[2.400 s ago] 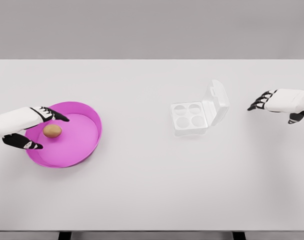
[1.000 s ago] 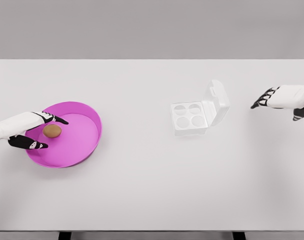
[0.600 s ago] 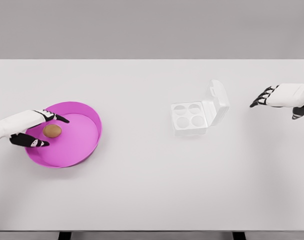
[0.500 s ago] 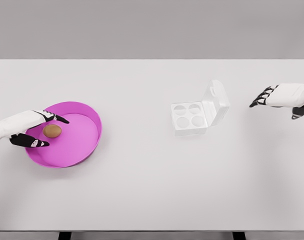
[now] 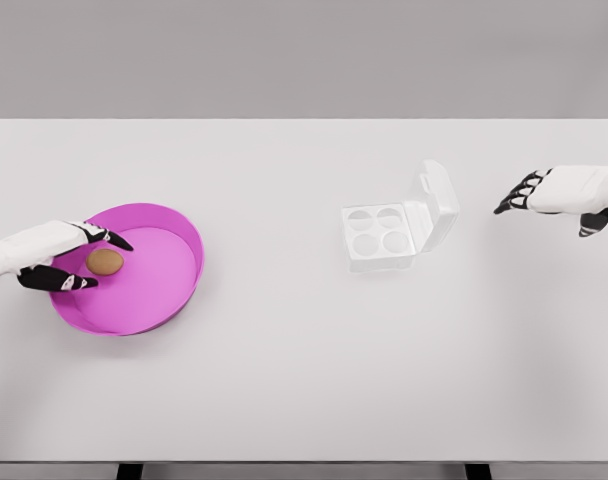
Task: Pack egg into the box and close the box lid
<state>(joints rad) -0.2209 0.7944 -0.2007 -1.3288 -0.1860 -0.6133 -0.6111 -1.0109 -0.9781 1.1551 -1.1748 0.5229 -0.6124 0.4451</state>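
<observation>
A brown egg [image 5: 104, 262] lies in the left part of a round pink tray [image 5: 174, 285]. My left hand [image 5: 89, 259] reaches over the tray's left rim, its fingers and thumb spread around the egg, close on both sides but with a small gap showing. A clear plastic egg box [image 5: 382, 234] with four empty cups stands right of the table's middle, its lid [image 5: 435, 205] raised open on the right side. My right hand [image 5: 544, 195] hovers at the far right, fingers relaxed and holding nothing, well apart from the box.
The white table [image 5: 304, 380] spans the whole view, with its front edge near the bottom and a grey wall behind.
My left hand's fingers have narrowed around the egg and drawn slightly left. The right hand has risen a little and drifted slightly. Egg and box have not moved.
</observation>
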